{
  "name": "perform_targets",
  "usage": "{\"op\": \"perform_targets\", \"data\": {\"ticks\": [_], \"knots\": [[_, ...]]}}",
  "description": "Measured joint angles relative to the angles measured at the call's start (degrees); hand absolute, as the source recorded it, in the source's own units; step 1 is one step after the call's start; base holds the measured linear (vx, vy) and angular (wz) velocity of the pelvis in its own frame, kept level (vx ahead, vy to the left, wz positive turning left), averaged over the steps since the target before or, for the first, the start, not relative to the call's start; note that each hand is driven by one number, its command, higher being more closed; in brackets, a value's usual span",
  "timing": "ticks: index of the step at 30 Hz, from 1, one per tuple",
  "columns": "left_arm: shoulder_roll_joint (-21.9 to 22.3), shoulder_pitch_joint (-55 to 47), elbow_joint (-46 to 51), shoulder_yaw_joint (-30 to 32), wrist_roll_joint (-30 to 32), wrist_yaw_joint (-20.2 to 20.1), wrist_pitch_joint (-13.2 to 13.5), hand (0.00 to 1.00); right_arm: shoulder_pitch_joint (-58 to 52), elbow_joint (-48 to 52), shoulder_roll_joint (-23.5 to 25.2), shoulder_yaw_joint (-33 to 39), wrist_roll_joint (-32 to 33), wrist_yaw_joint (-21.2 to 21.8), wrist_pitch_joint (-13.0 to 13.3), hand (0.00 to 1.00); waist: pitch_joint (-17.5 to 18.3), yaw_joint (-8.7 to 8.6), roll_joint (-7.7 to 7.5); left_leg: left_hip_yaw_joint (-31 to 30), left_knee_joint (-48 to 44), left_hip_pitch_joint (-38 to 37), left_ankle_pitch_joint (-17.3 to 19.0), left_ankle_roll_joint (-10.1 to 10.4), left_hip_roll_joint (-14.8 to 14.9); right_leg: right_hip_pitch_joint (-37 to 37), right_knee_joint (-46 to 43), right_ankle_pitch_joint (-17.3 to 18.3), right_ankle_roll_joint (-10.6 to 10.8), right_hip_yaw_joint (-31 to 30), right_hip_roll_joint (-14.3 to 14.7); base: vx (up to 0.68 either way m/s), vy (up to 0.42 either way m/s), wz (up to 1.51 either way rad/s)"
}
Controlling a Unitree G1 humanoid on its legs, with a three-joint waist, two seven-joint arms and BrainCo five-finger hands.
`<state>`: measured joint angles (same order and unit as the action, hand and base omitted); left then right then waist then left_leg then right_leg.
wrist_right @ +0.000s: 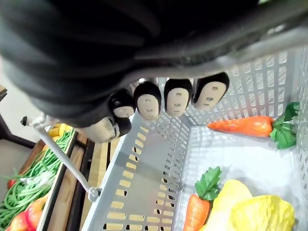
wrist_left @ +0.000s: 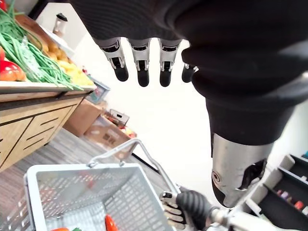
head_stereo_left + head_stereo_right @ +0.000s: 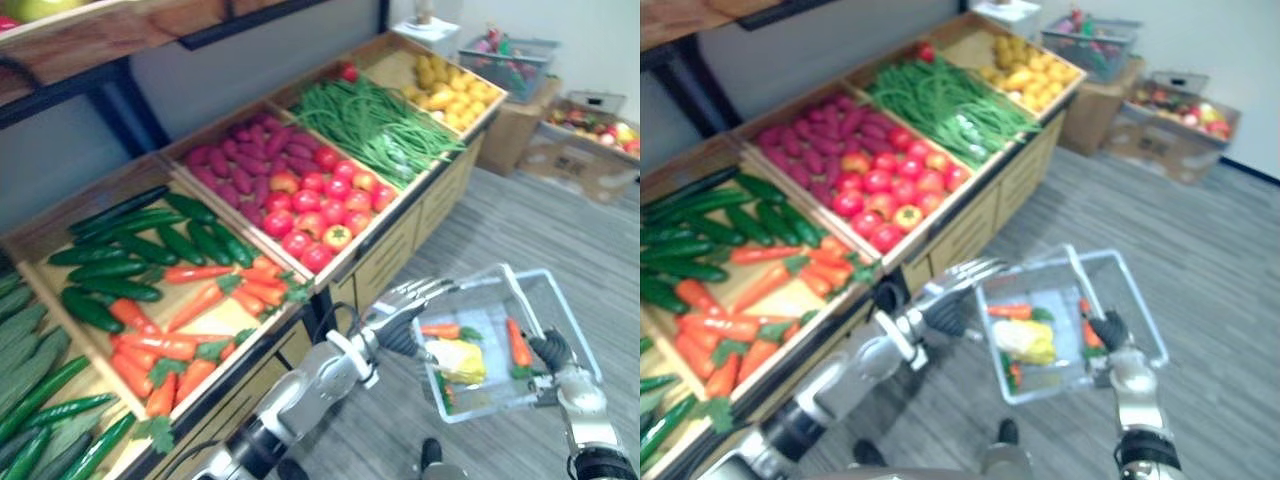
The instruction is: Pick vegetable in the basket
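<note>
My right hand (image 3: 552, 352) is shut on the handle of a pale plastic basket (image 3: 1139, 302) and holds it over the floor beside the vegetable stand. In the right wrist view its dark fingertips (image 1: 175, 100) curl round the handle above the basket wall (image 1: 144, 178). Inside lie a carrot (image 3: 518, 343), a second carrot (image 3: 445, 331) and a yellow vegetable (image 3: 457, 360). My left hand (image 3: 400, 325) hovers over the basket's near-stand edge, fingers (image 2: 140, 62) straight, holding nothing.
The wooden stand (image 3: 330, 275) to my left has crates of cucumbers (image 3: 150, 240), carrots (image 3: 190, 310), tomatoes (image 3: 315, 205), green beans (image 3: 380, 125) and yellow produce (image 3: 455, 90). Cardboard boxes (image 3: 580, 150) and another basket (image 3: 505, 55) stand at the back right.
</note>
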<state>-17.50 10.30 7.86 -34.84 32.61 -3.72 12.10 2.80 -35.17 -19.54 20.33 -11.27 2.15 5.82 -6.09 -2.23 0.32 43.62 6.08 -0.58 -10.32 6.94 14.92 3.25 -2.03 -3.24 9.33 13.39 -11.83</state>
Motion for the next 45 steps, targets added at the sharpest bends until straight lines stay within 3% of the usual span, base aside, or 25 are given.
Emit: {"op": "perform_targets", "data": {"ticks": [3, 8, 10, 11, 12, 16, 24, 26, 32, 33, 36, 38, 41, 45], "knots": [[-1.75, -8.17, 7.26, 6.01, -3.92, -1.0, 1.47, 0.0, -3.92, -2.93, 2.19, 4.32, -0.02, -1.15, -0.02, 1.0, 2.98, 0.95, -0.35, -4.25, 0.0, 2.75, -0.38, -0.32, -0.41, -0.88, -0.08, 0.57, 0.01, 4.83, -0.73, -0.01, 0.017, 0.67], [-2.13, -16.85, 9.99, 14.84, -5.6, 0.74, 1.91, 0.0, -7.4, -7.17, 5.87, 8.01, 0.0, -3.19, 0.02, 1.0, 3.63, 1.07, -0.7, -10.11, -0.01, 6.28, -0.8, -0.73, -1.07, -2.58, -0.13, 2.27, -0.05, 11.58, -1.2, -0.03, 0.019, 0.73], [-0.49, -20.38, 9.99, 18.89, -5.58, 3.62, 1.91, 0.0, -7.8, -11.33, 6.71, 8.62, 0.06, -4.57, 0.25, 1.0, 3.65, 1.09, -1.81, -11.32, 0.0, 7.53, -0.21, 0.01, -1.6, -3.06, 1.05, 2.46, 0.04, 13.47, -1.78, -0.05, 0.071, 0.53], [0.87, -22.18, 9.86, 21.51, -5.57, 5.09, 2.04, 0.0, -8.04, -14.34, 7.44, 8.98, 0.1, -4.98, 0.33, 1.0, 4.23, 1.59, -2.91, -11.54, -0.38, 7.39, -1.1, -0.95, -2.69, -3.56, 2.14, 2.41, 0.12, 14.08, -3.07, 0.04, 0.087, 0.29], [3.87, -23.91, 9.8, 24.32, -5.72, 6.46, 2.34, 0.0, -8.94, -16.0, 7.68, 9.09, 0.7, -5.52, 0.5, 1.0, 5.05, 2.15, -2.29, -13.52, -0.03, 7.54, -1.4, -2.29, -3.2, -3.86, 2.14, 2.28, 0.29, 14.4, -2.58, 0.07, 0.068, 0.29], [8.97, -25.23, 6.66, 33.77, -7.73, 11.79, 2.41, 0.0, -9.69, -22.06, 10.92, 9.12, 3.78, -6.84, 0.54, 1.0, 5.73, 2.22, -3.98, -16.13, -0.01, 7.65, -1.34, -2.8, -4.47, -5.79, 2.94, 1.48, 0.31, 15.88, -3.14, 0.04, 0.036, 0.34], [15.21, -26.35, -11.72, 51.43, -7.55, 22.14, 0.78, 0.0, -9.7, -24.34, 12.82, 10.72, 5.42, -9.76, 2.44, 1.0, 5.42, 2.48, -4.95, -18.71, 0.0, 7.86, -1.18, -3.09, -5.22, -8.49, 3.21, 2.17, 0.44, 20.12, -2.93, -0.01, 0.014, 0.23], [16.34, -26.28, -16.57, 55.2, -7.54, 25.84, -1.13, 0.0, -9.61, -24.3, 14.52, 10.71, 6.17, -11.37, 2.9, 1.0, 5.42, 2.76, -5.41, -18.82, 0.0, 7.86, -1.17, -3.09, -5.26, -8.99, 3.48, 2.17, 0.38, 20.92, -2.88, 0.0, 0.005, 0.14], [20.05, -25.56, -25.51, 64.94, -7.82, 30.14, -3.53, 0.0, -9.55, -24.11, 17.67, 10.71, 6.91, -12.02, 4.24, 1.0, 5.34, 4.06, -6.76, -17.99, 0.0, 7.47, -1.04, -3.22, -5.43, -9.49, 3.9, 1.97, 0.06, 21.36, -3.11, 0.01, 0.004, 0.01], [20.85, -25.04, -29.4, 68.2, -11.31, 30.9, -4.37, 0.0, -9.52, -23.96, 18.19, 10.71, 6.91, -12.08, 4.47, 1.0, 5.39, 4.03, -6.82, -17.54, 0.0, 7.21, -0.96, -3.27, -5.44, -9.49, 3.87, 1.97, 0.06, 21.15, -3.28, 0.02, 0.003, -0.11], [22.17, -23.9, -36.67, 72.6, -19.12, 31.66, -6.19, 0.0, -9.56, -23.81, 18.36, 10.74, 6.91, -13.11, 4.47, 1.0, 5.35, 3.99, -6.9, -17.11, 0.0, 7.02, -0.81, -3.32, -5.53, -9.34, 3.88, 1.99, 0.02, 20.75, -3.47, 0.01, 0.004, -0.07], [22.09, -23.91, -40.91, 72.86, -20.64, 31.62, -6.42, 0.0, -9.57, -23.5, 18.38, 10.78, 6.91, -13.47, 4.43, 1.0, 5.15, 3.96, -6.56, -16.93, -0.01, 6.65, -0.53, -3.39, -5.57, -9.5, 3.8, 2.56, -0.35, 20.56, -3.48, 0.0, 0.001, -0.08], [21.73, -23.95, -52.39, 73.13, -19.82, 30.21, -6.71, 0.0, -9.43, -23.1, 18.8, 10.79, 7.95, -13.81, 4.43, 1.0, 4.94, 3.98, -6.04, -15.58, 0.0, 5.35, 0.03, -3.44, -5.51, -9.57, 3.83, 3.04, -0.9, 18.95, -3.63, 0.01, 0.0, -0.2], [21.42, -23.54, -60.85, 73.34, -16.59, 28.73, -9.59, 0.0, -8.89, -23.56, 19.61, 10.79, 11.95, -14.12, 4.48, 1.0, 4.89, 3.81, -5.96, -14.01, 0.0, 4.15, 0.71, -3.11, -5.33, -9.31, 3.86, 3.37, -1.42, 16.75, -3.64, 0.03, -0.008, -0.26]]}}
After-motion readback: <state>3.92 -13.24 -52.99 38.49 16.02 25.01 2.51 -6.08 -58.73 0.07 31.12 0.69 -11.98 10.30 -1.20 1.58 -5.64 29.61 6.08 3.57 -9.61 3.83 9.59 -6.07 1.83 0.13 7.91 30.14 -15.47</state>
